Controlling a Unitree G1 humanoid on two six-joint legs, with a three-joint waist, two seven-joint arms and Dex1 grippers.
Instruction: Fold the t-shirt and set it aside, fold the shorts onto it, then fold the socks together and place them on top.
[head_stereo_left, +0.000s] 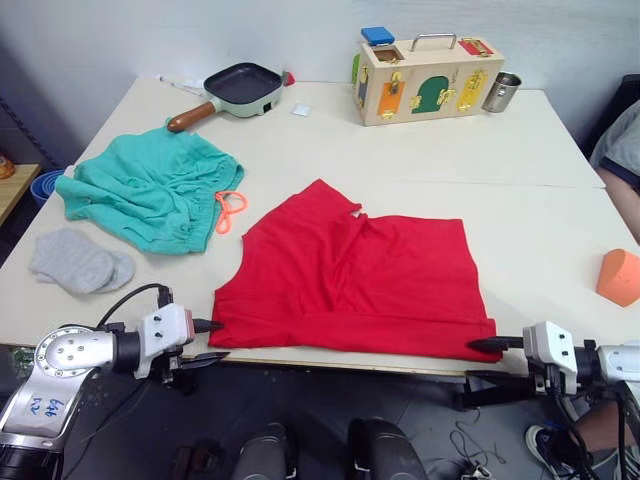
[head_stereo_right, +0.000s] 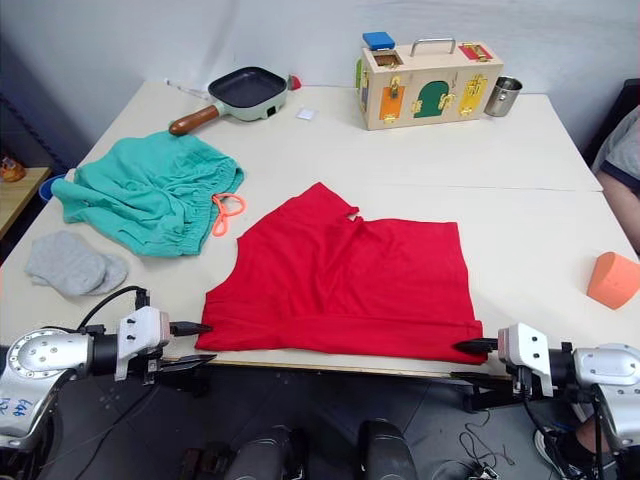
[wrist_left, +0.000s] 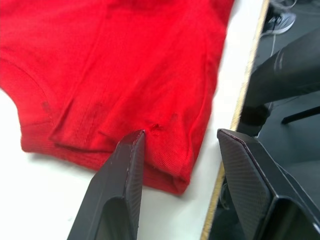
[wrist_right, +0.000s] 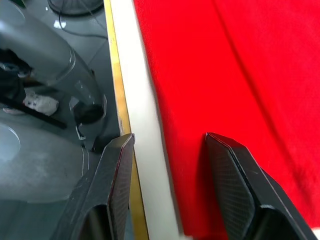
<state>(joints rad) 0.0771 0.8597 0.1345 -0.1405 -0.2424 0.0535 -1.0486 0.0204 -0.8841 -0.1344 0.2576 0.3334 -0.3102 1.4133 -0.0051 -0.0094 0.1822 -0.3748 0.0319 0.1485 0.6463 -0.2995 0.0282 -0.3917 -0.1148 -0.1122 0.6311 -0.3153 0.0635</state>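
T-shirt first: the big bright red fabric t-shirt (head_stereo_left: 355, 280) lies spread near the table's front edge. On the left, your left gripper (head_stereo_left: 211, 340) waits with its two black fingers apart at the shirt's near left corner. On the right, your right gripper (head_stereo_left: 488, 361) is part open and closing, one finger over the red hem, one below the table edge. Pinch both corners together, lift evenly, and fold away from you.

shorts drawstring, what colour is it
Orange; the drawstring loops out beside the teal shorts, clearest in the left eye view.
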